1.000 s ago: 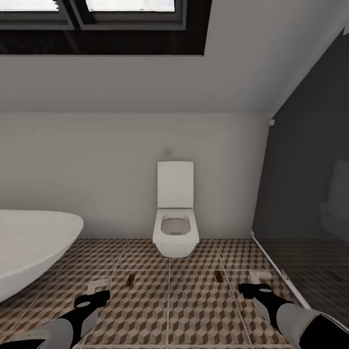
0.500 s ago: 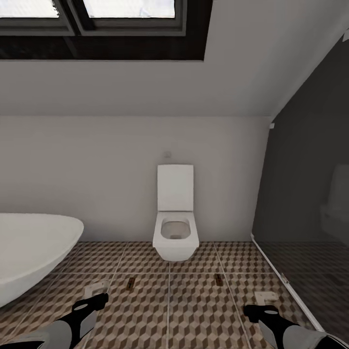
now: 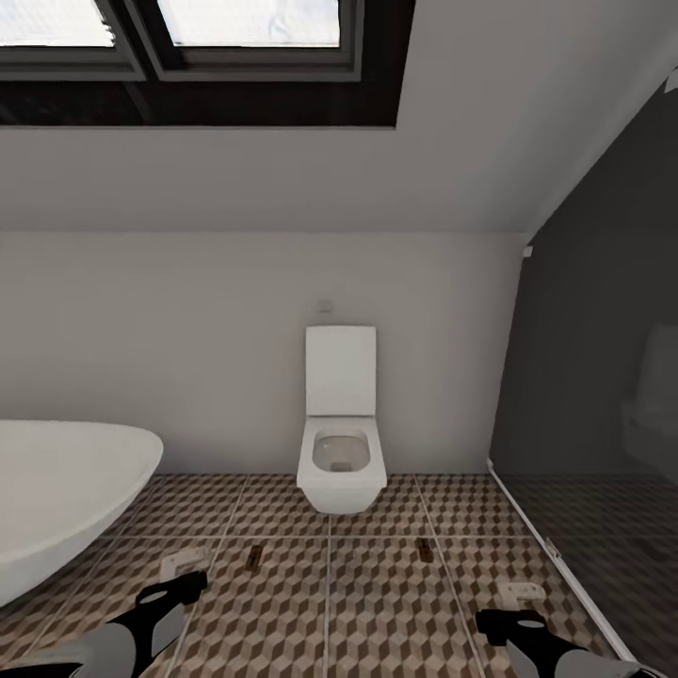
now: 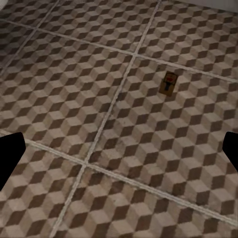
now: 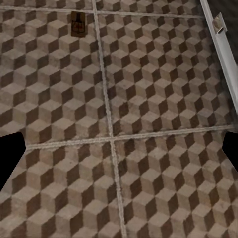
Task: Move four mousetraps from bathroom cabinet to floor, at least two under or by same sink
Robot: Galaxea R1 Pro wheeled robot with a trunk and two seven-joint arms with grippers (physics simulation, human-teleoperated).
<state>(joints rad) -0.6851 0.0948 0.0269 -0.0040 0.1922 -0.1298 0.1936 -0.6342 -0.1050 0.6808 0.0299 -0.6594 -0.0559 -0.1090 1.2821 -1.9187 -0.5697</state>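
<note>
Brown-and-beige cube-pattern tiles of the bathroom floor (image 3: 377,603) spread beneath the robot as it faces a white wall-hung toilet (image 3: 341,461) at twelve o'clock. Two mousetraps lie flat on those tiles between the robot and the toilet: the left mousetrap (image 3: 252,557) at about eleven o'clock and the right mousetrap (image 3: 426,551) at about one o'clock, well apart from each other, each near a grout line.

A white curved basin (image 3: 66,499) bulges in at nine o'clock, and a dark glass shower partition (image 3: 593,377) on a pale floor rail closes off the three o'clock side. Above, a dark-framed window (image 3: 188,47) is set in the sloping ceiling.

At the lower edge of the head view the left end effector (image 3: 174,589) hovers over the tiles at seven o'clock. The right end effector (image 3: 499,621) hovers at five o'clock.

Both wrist cameras look down on bare tile. In the left wrist view, one mousetrap (image 4: 169,83) lies well ahead of the dark fingertips (image 4: 10,153), which sit at opposite edges of the picture, spread wide with nothing between them. In the right wrist view, another mousetrap (image 5: 78,23) lies far ahead, and that arm's fingertips (image 5: 11,153) are likewise spread wide and empty.
</note>
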